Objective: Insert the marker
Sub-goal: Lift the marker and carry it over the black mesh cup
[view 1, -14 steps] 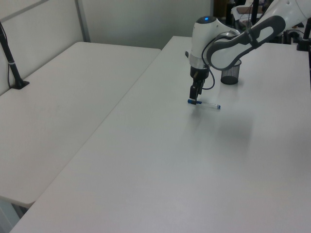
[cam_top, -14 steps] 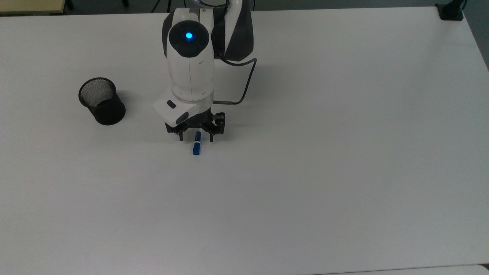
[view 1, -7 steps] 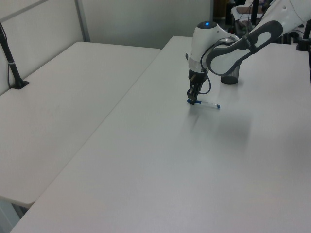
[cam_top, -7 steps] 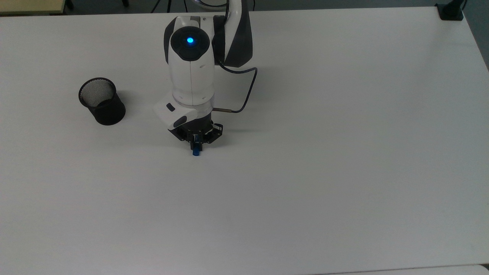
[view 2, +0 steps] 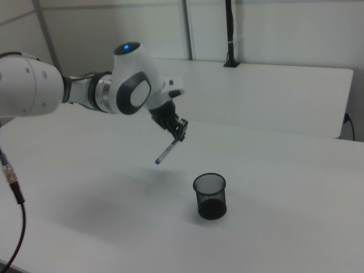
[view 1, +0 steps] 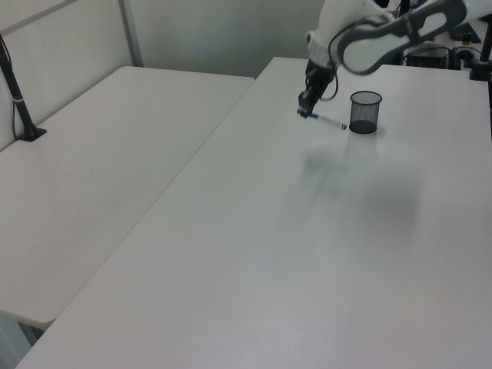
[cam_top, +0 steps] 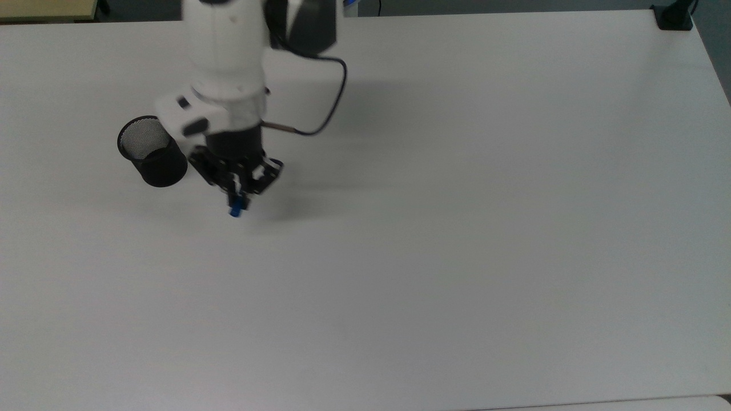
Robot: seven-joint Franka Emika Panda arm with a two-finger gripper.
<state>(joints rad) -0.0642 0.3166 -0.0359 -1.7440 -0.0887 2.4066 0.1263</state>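
Gripper (view 2: 180,132) clenching slim marker (view 2: 166,152) (tilted, airborne) | black mesh cup (view 2: 210,196) upright

Lab: bare white tables (view 1: 115,154), partition walls (view 2: 273,34)

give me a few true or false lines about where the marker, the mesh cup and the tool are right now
1. The marker is held in the tool, lifted off the table. True.
2. The marker is already inside the black mesh cup. False: it hangs in the air beside the cup.
3. The cup stands upright with its mouth open upward. True.
4. The marker hangs straight down. False: it is tilted in the right view.
5. The cup lies tipped on its side. False: it is upright.
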